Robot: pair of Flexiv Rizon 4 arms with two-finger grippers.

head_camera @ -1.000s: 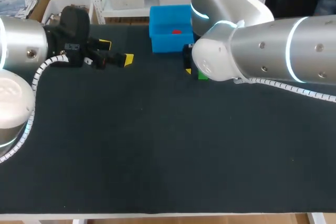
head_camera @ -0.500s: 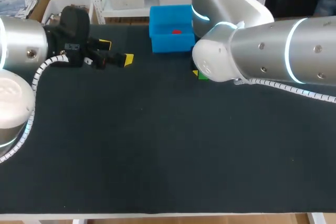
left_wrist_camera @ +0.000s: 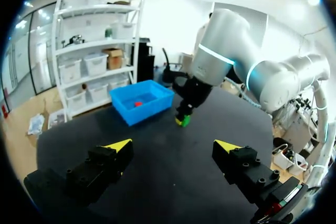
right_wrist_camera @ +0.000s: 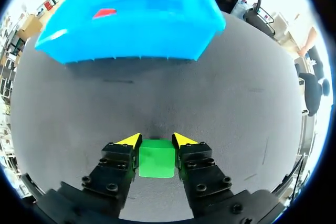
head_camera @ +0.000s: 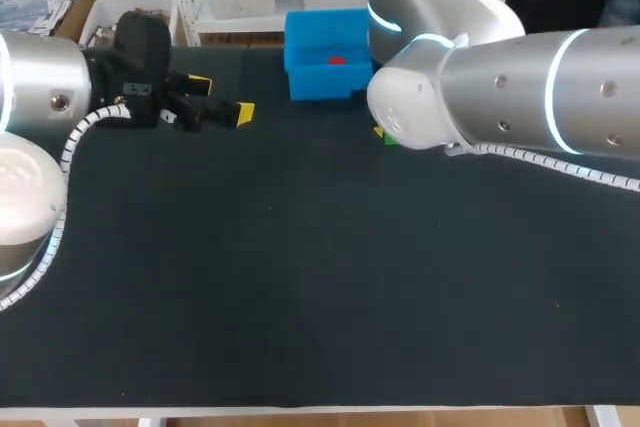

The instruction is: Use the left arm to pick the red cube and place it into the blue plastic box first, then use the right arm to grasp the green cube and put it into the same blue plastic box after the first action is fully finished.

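The right arm's fingers point(right_wrist_camera: 119, 161) pinch the green cube point(right_wrist_camera: 156, 162) from both sides, low at the desk point(right_wrist_camera: 236, 108). The blue box point(right_wrist_camera: 131, 40) lies straight ahead of them, long wall facing, with the red cube point(right_wrist_camera: 105, 12) inside. The left arm's fingers point(left_wrist_camera: 100, 169) stand spread and empty, well apart from the box.

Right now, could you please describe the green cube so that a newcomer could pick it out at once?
On the black table, find the blue box at the far edge; in front of it sits the right gripper. The green cube is the block between its yellow-tipped fingers, the only green thing, unlike the red cube inside the box.
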